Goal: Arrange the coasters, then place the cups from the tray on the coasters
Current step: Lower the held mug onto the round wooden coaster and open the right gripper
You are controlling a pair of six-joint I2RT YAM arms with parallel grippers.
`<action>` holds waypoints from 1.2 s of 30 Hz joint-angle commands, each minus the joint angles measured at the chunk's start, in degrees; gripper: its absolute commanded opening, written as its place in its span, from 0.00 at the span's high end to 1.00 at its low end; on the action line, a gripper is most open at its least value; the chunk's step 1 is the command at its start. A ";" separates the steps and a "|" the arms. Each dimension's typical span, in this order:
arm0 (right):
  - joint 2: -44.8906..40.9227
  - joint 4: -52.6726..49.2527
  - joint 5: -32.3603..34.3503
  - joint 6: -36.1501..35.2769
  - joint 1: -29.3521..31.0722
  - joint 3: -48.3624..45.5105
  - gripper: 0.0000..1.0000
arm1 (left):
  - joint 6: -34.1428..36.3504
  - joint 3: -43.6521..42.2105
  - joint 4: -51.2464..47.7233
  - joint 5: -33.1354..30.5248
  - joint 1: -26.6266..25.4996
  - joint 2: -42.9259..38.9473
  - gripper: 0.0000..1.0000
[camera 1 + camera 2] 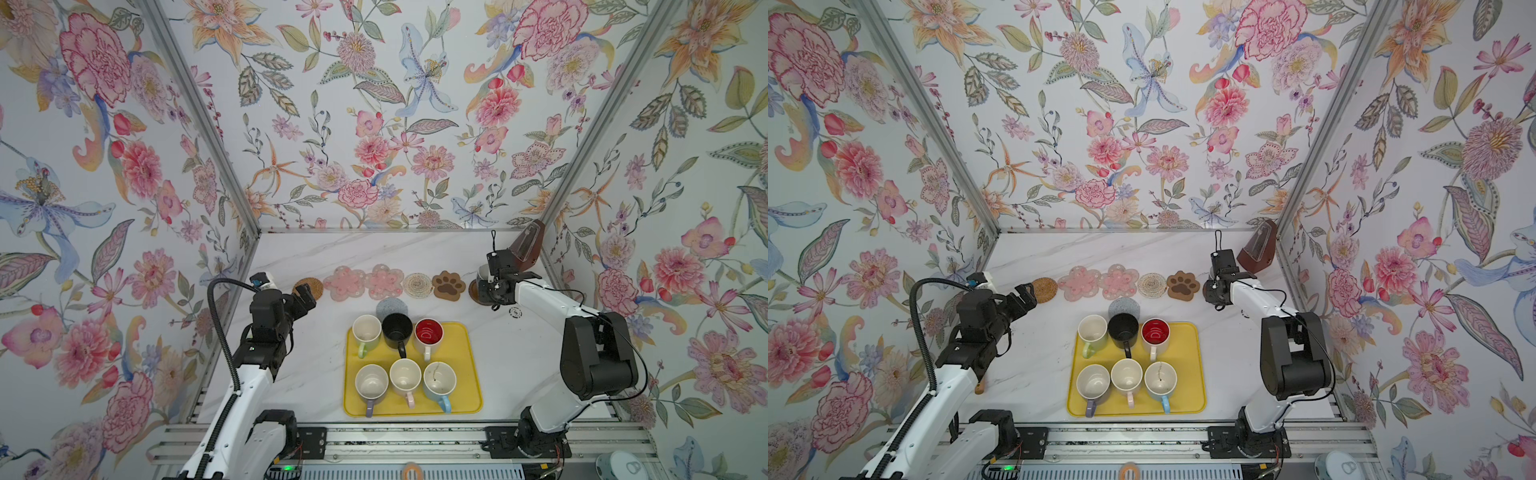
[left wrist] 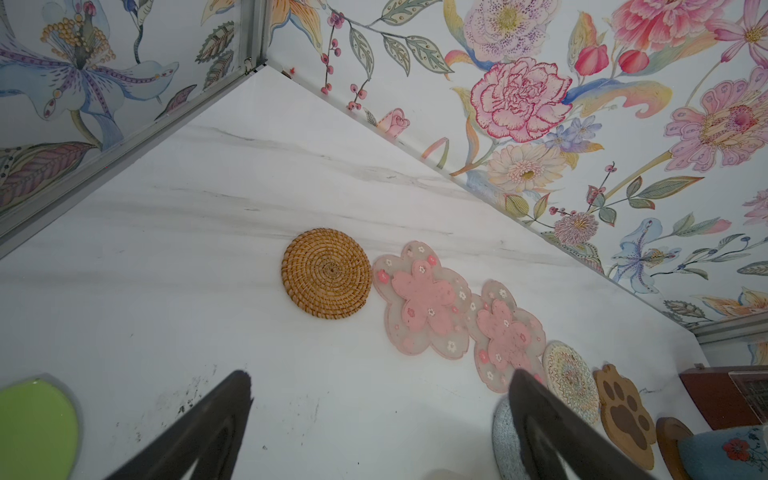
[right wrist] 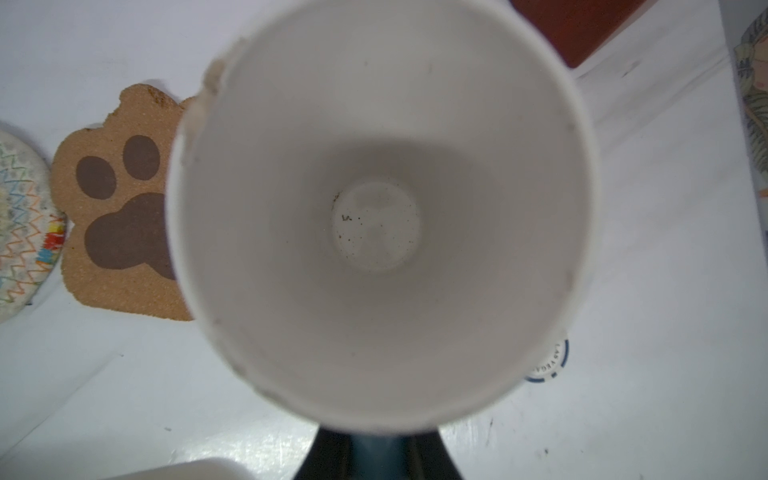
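Along the back lie the coasters: rattan (image 1: 311,284), two pink flowers (image 1: 345,283) (image 1: 383,281), woven round (image 1: 417,285), paw-print (image 1: 449,285); a dark wooden one (image 1: 473,293) lies far right, a grey speckled one (image 1: 391,308) behind the tray. The yellow tray (image 1: 467,374) holds several cups, among them black (image 1: 397,328) and red-inside (image 1: 428,333). My right gripper (image 3: 376,453) is shut on the handle of a light blue cup (image 3: 378,216) standing upright over the dark wooden coaster; contact is not visible. My left gripper (image 2: 380,374) is open and empty, beside the rattan coaster (image 2: 326,272).
A brown metronome (image 1: 528,247) stands in the back right corner, close behind the right gripper. A poker chip (image 3: 548,361) lies by the held cup. A green brush (image 2: 37,424) lies near the left arm. Floral walls close in three sides.
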 commanded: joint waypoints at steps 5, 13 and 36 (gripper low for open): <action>-0.57 2.45 -0.39 0.19 -0.20 0.22 0.92 | 1.06 0.55 -1.31 -0.79 0.43 -0.58 0.02; -3.62 3.97 -0.18 1.50 -0.12 -2.08 0.61 | 0.91 0.68 -1.23 -0.82 0.44 -0.26 0.02; -40.50 13.26 1.71 13.78 1.05 -25.82 0.01 | -1.92 0.20 2.35 3.76 0.39 3.00 0.02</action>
